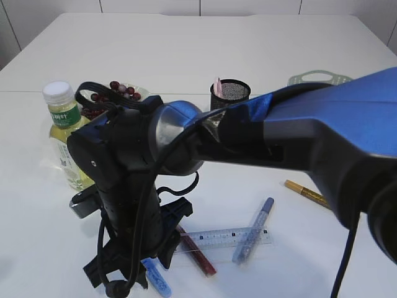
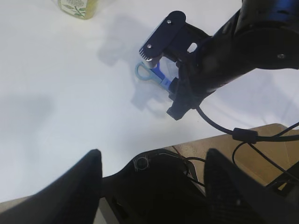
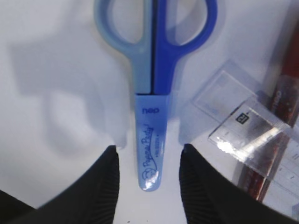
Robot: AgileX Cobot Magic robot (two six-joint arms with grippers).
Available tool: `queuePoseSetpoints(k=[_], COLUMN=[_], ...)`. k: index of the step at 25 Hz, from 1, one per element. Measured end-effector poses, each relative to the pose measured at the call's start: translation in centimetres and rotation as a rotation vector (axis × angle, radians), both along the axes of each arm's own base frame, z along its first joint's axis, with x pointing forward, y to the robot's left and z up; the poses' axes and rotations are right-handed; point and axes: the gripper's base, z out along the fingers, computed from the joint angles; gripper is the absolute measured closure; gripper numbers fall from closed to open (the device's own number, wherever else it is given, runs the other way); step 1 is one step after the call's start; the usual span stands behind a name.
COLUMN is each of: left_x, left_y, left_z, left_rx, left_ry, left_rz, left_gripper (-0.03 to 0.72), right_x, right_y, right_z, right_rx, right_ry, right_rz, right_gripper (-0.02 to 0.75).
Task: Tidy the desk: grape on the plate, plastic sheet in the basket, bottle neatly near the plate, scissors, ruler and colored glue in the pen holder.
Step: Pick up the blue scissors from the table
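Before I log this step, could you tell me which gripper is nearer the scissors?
Right. The right gripper straddles the scissors sheathed tip, jaws open; the left gripper hangs back near the table edge.

Lighting is bright and even. The white table [image 1: 260, 49] shows soft grey shadows in both wrist views. The blue arm [image 1: 347, 118] close to the exterior camera is blurred. In the right wrist view the scissors [image 3: 152, 93] appear slightly soft; the ruler [image 3: 243, 126] carries glare

blue scissors [image 3: 152, 93], clear ruler [image 1: 226, 238], black pen holder [image 1: 230, 95]
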Motion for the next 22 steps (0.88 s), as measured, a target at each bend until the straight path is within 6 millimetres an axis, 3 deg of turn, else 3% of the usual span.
queuePoseSetpoints(k=[22], left_x=[0.01], left_y=[0.01], left_z=[0.00], left_rx=[0.002], left_ry=[0.000], left_rz=[0.000], left_gripper=[0.190], right_x=[0.01], right_y=[0.01], right_z=[-0.54], right_rx=[-0.010], right_ry=[0.007], right_rz=[-0.003], right_gripper=[0.418])
